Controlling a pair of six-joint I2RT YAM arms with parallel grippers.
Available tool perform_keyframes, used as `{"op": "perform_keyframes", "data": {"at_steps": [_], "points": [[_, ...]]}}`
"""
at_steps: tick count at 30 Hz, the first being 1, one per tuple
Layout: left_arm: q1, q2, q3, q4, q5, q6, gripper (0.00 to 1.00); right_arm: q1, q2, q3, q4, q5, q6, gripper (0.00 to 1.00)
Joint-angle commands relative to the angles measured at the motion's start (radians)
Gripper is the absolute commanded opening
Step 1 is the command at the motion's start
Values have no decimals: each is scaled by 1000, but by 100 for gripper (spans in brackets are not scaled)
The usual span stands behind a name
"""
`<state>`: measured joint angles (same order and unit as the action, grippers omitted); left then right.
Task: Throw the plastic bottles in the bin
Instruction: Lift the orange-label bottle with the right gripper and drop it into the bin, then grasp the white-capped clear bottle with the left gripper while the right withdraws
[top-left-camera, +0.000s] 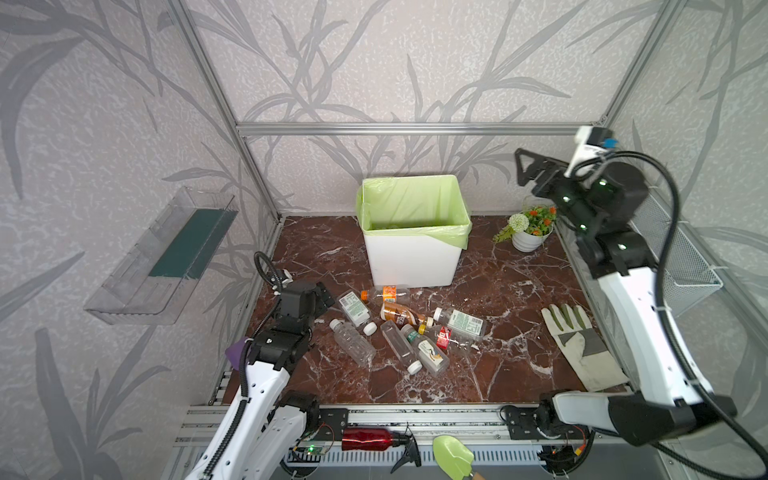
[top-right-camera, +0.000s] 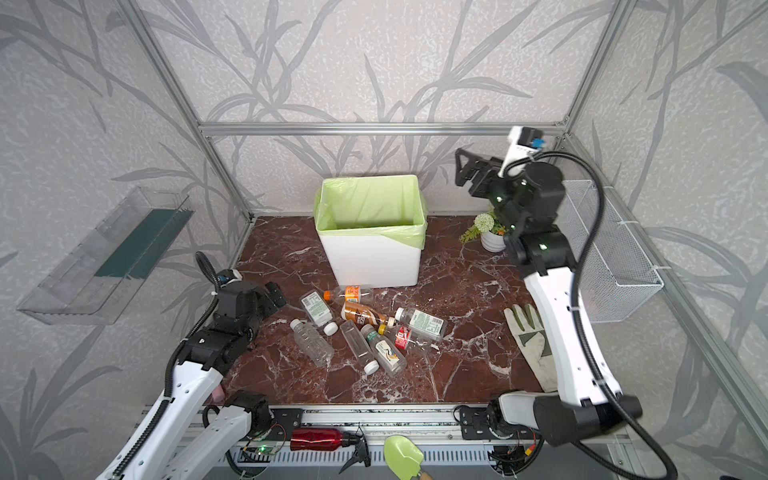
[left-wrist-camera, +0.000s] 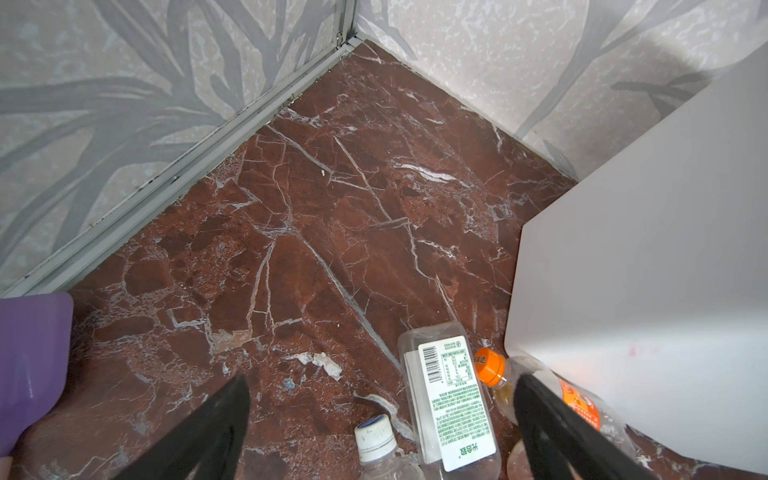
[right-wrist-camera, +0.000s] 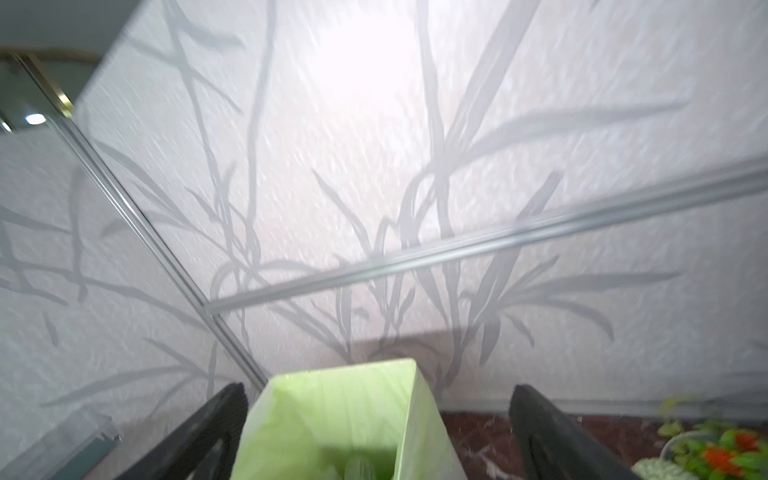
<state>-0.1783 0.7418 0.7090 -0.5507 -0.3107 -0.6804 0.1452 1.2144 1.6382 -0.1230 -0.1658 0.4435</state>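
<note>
Several plastic bottles lie in a heap on the marble floor in front of the bin (top-left-camera: 409, 266). Among them are an orange-capped one (top-left-camera: 384, 294), a green-labelled one (top-left-camera: 354, 309), a brown one (top-left-camera: 401, 316) and a clear one (top-left-camera: 353, 343). My left gripper (top-left-camera: 328, 297) stands open low at the heap's left edge. In the left wrist view the green-labelled bottle (left-wrist-camera: 449, 399) and a white-capped bottle (left-wrist-camera: 376, 436) lie between its fingers, untouched. My right gripper (top-left-camera: 528, 168) hangs open and empty, high to the right of the bin. The right wrist view shows the bin's green liner (right-wrist-camera: 340, 415) and a bottle (right-wrist-camera: 361, 467) at the bottom.
A work glove (top-left-camera: 582, 345) lies at the right, and a flower pot (top-left-camera: 530, 239) stands in the back right corner. A wire basket (top-left-camera: 673, 257) hangs on the right wall, a clear tray (top-left-camera: 166, 257) on the left. A red metallic bottle (top-left-camera: 368, 439) and a green trowel (top-left-camera: 453, 457) lie on the front rail.
</note>
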Motion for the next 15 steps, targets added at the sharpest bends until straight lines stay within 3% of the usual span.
{"op": "perform_keyframes", "data": {"at_steps": [1, 5, 11, 15], "points": [[-2, -5, 26, -85, 33, -118, 99, -29, -94, -114, 53, -7, -6, 99], [-60, 15, -3, -153, 88, -248, 99, -128, -164, -287, 58, -51, 63, 99], [-329, -29, -86, -232, -39, -556, 92, -233, -222, -534, 103, -120, 163, 99], [-424, -37, -160, -232, -53, -680, 89, -257, -250, -687, 121, -111, 222, 99]]}}
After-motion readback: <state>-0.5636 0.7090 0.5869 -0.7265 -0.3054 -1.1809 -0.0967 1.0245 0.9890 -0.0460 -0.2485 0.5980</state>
